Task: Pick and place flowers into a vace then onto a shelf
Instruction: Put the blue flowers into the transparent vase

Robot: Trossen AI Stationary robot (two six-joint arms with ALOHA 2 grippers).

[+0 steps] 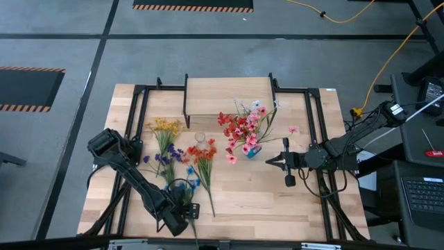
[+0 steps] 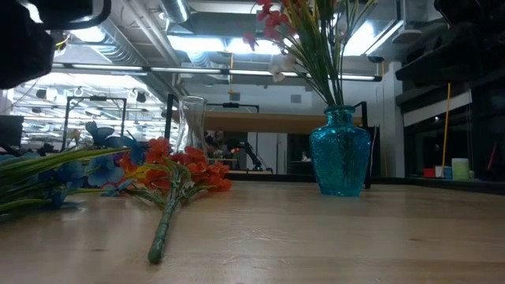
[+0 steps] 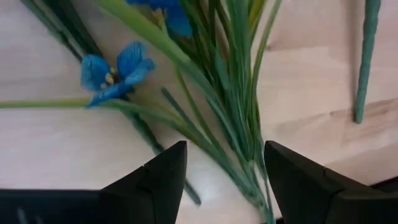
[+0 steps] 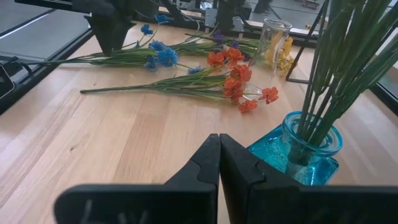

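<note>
Left gripper [image 3: 224, 180], fingers half open, straddles blue flower stems [image 3: 233, 124] on the light wooden table [image 1: 263, 194]; right gripper [image 4: 219, 165], closed and empty, sits beside the blue vase [image 4: 305, 155].

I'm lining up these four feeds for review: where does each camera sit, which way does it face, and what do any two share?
High: overhead, straight down on table; both arms show, left gripper, right gripper.
Low: table height, level toward the room; blue vase, orange spray; a dark arm part at the upper corner.
Left wrist: past open fingers onto blue spray stems.
Right wrist: past shut fingers toward the vase and orange spray.
Shared: low and right wrist both show blue vase and orange spray.
</note>
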